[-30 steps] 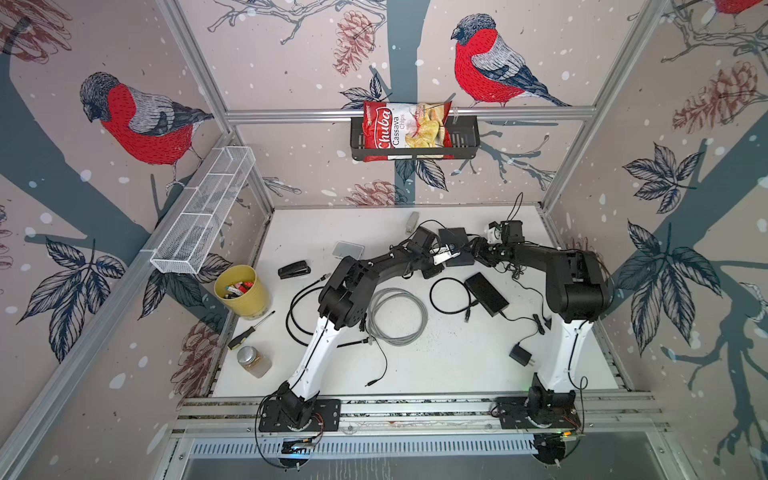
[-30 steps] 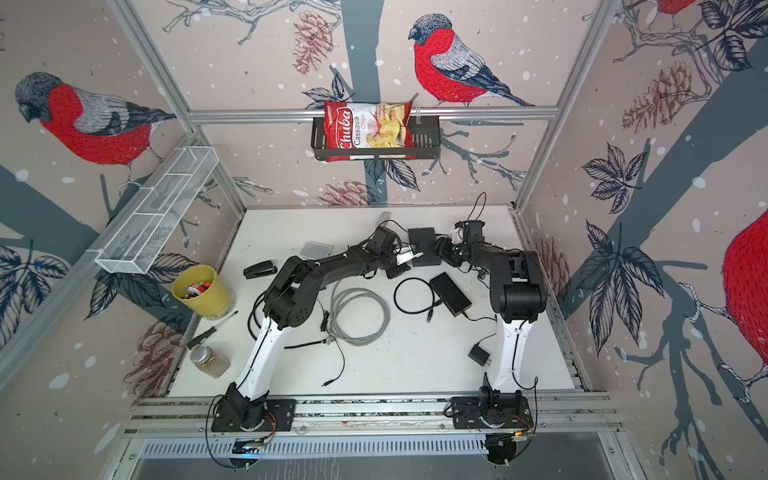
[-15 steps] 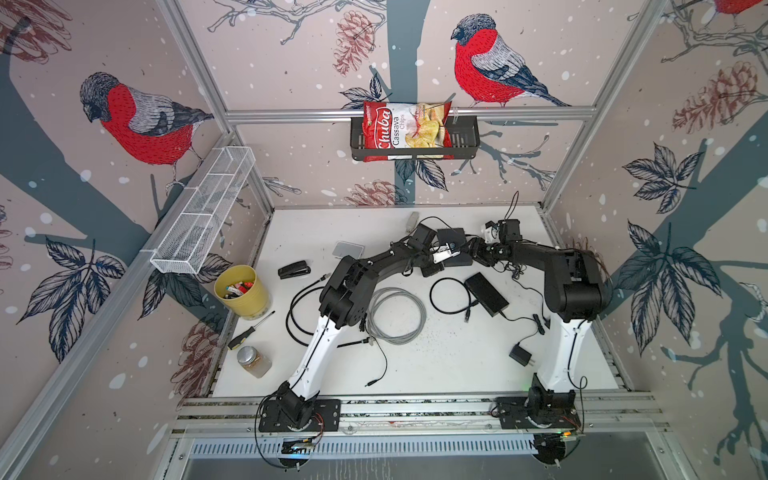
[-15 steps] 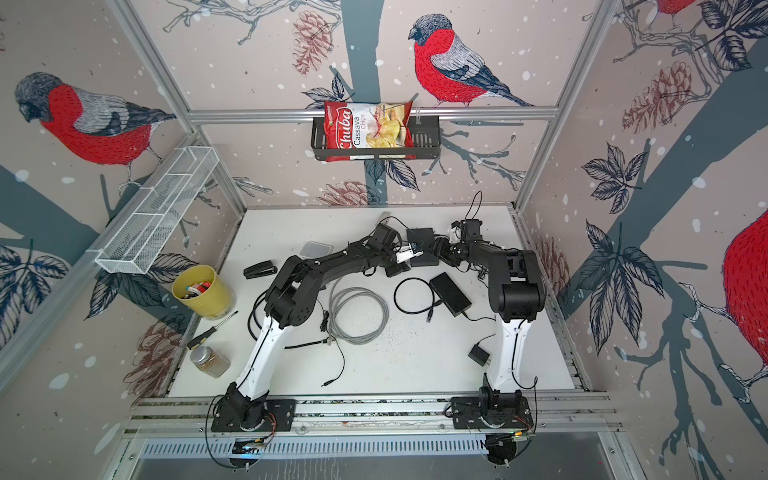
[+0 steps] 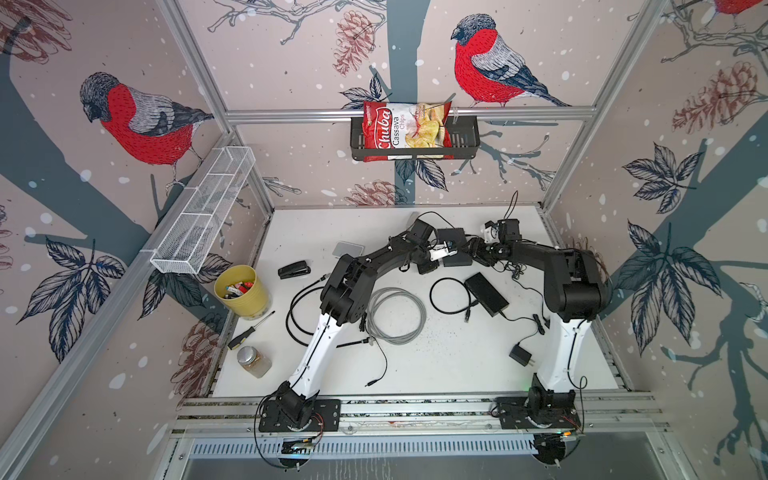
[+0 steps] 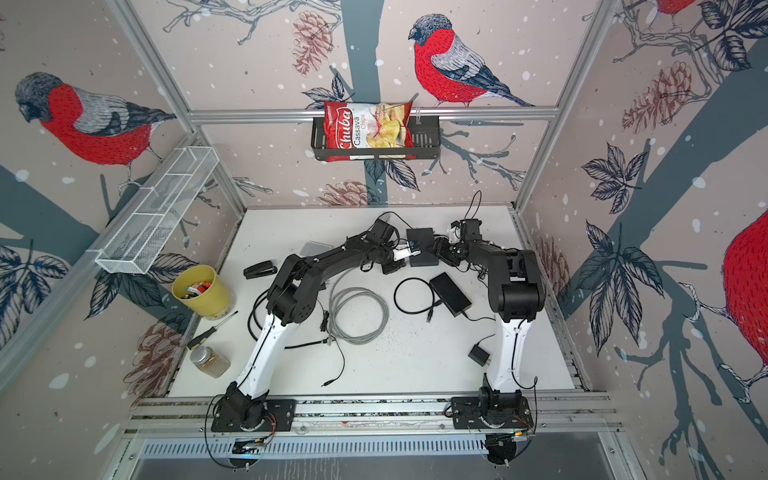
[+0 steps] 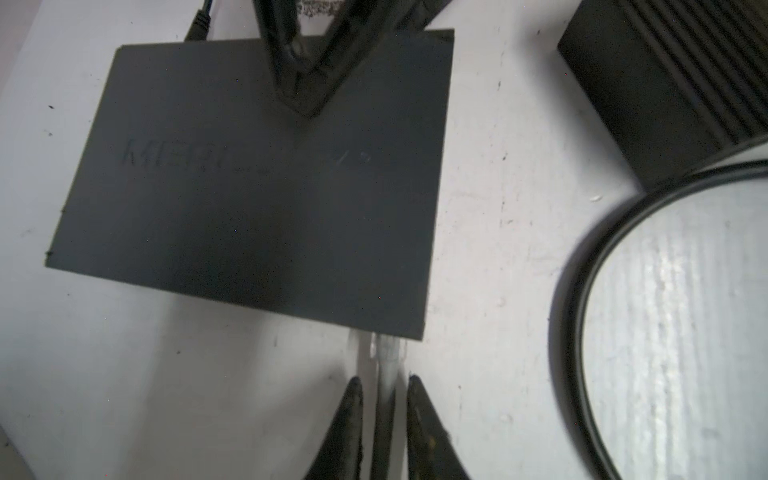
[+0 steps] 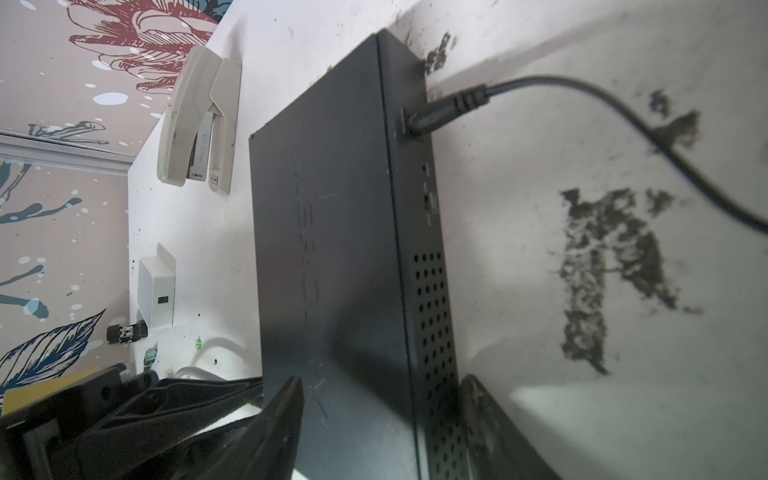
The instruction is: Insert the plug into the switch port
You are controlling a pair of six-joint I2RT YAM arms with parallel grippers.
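We see the black switch (image 7: 257, 187) lying flat on the white table (image 5: 436, 365). The right gripper (image 8: 382, 384) stands spread, with one finger on the switch's top and the other beside its vented side. The left gripper (image 7: 385, 399) is closing around the cable behind the clear plug (image 7: 386, 353), and the plug's nose meets the switch's edge.

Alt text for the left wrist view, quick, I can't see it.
A clear plug meets the edge of the flat black switch facing the left hand, its cable running between the fingertips. The right hand sits at the opposite edge.
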